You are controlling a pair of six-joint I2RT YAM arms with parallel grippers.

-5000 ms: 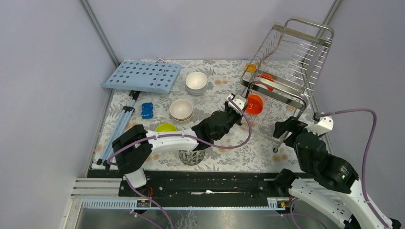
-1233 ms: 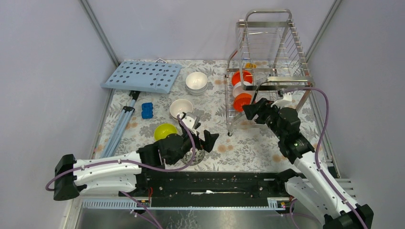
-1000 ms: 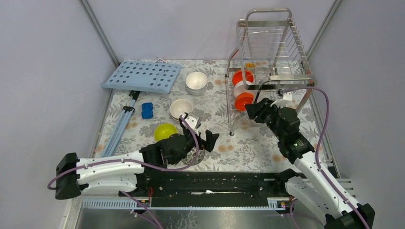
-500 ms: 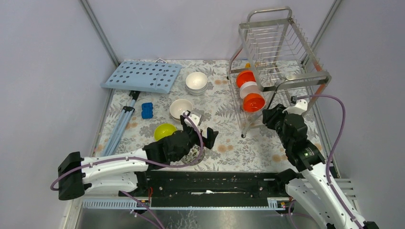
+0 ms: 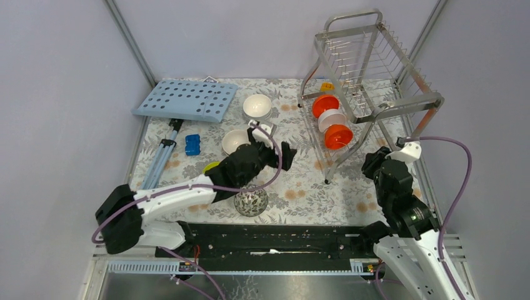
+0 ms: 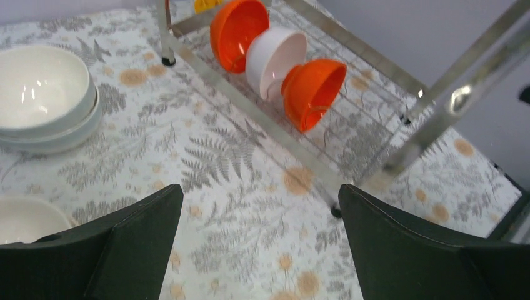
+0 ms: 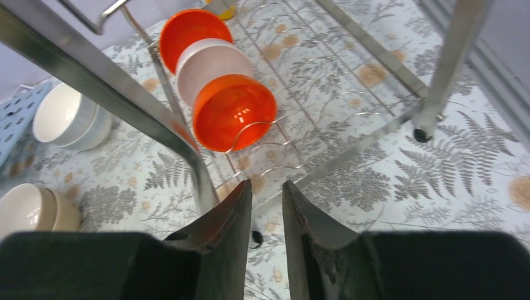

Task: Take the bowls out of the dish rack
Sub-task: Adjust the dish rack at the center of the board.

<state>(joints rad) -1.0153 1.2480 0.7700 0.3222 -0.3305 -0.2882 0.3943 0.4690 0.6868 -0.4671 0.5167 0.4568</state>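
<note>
While three bowls (image 5: 332, 119), orange, white and orange, stand on edge in the lower tier of the rack (image 5: 400, 107), both claws are empty. Note the left claw (image 6: 259, 194), spread wide and hovering over the bench (image 6: 250, 156) just short of the rack, and the right claw (image 7: 267, 187), its jaws drawn to a narrow slit with nothing between them, close beside a rack leg. Hazard: the rack is thin wire and appears to lean in the top view; a nudge from either claw against leg or rail would likely shift or tip it and spill the bowls. The nearest orange bowl (image 7: 232, 119) is glossy, so a rim grip may slip.
</note>
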